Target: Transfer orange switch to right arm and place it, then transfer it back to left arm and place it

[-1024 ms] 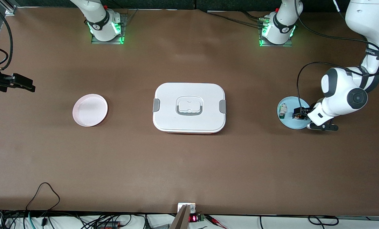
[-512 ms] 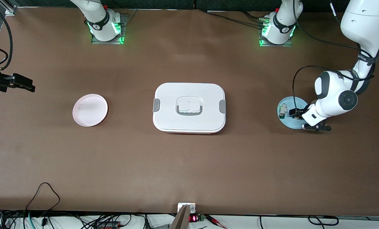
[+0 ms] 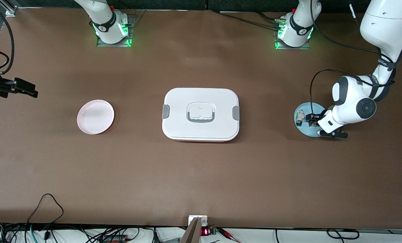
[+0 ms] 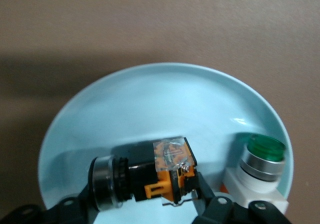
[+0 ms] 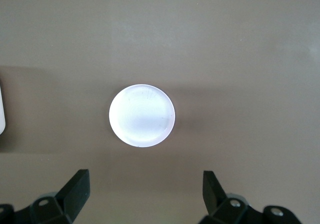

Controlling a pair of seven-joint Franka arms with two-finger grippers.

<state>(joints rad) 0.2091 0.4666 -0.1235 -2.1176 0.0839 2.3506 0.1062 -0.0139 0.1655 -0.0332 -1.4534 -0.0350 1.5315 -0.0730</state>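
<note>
The blue plate (image 3: pixel 304 129) sits at the left arm's end of the table, and of the three large things on the brown table (image 3: pixel 201 175) its front rim lies about as near the front camera as the box's red bottom edge. On that plate lies the orange switch (image 4: pixel 142 176), tipped on its side, black body with a silver ring at one end and orange clips at the other. The left gripper (image 4: pixel 145 204) is down over the plate with one finger at each end of the switch, touching or all but touching it; the jaws are partly closed around it, yet the switch rests on the plate, so a firm grasp cannot be told. Just beside the switch on the same plate stands the white-and-green part (image 4: pixel 257 171), apart from the fingers.

The box (image 3: pixel 201 114) stands in the middle of the table with its lid on, grey clips at both ends, well apart from both plates.

The pink plate (image 3: pixel 95 116) lies toward the right arm's end, bare. The right gripper (image 5: pixel 145 191) waits high above that end of the table, its fingers spread wide with nothing between them, the pink plate showing below it
</note>
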